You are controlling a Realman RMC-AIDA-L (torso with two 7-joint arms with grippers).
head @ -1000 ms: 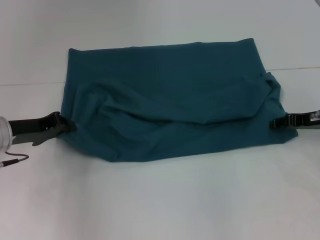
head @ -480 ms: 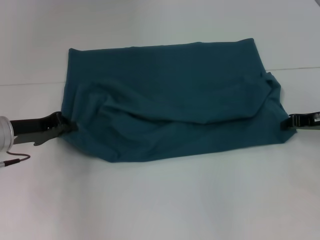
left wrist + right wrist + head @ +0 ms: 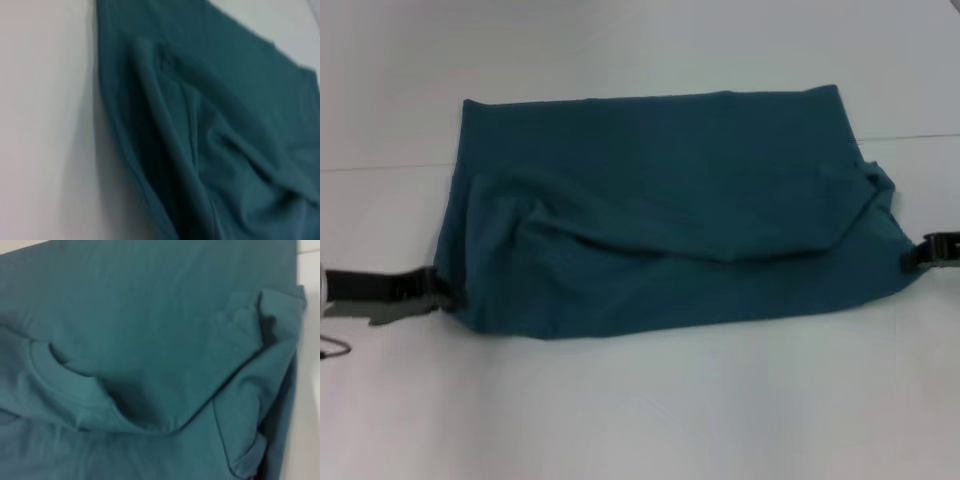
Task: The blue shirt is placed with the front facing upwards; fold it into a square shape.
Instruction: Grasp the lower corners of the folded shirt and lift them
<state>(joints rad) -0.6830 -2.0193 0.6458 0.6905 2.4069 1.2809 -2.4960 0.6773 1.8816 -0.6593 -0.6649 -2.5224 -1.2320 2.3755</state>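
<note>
Mid-fold; shirt (image 3: pixel 660 210) lying doubled on table (image 3: pixel 640 410); left gripper (image 3: pixel 438 290) and right gripper (image 3: pixel 912 256) sitting at its ends, finger state unclear; next: regrip, fold sideways.

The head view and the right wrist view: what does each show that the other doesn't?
Only the head view shows the whole folded shirt lying on the white table, with the left gripper at its left edge and the right gripper at its lower right corner. Only the right wrist view shows the ribbed neckline curving under a fold, and the bunched sleeve up close. Both show the same teal cloth with its sagging, wrinkled fold.
</note>
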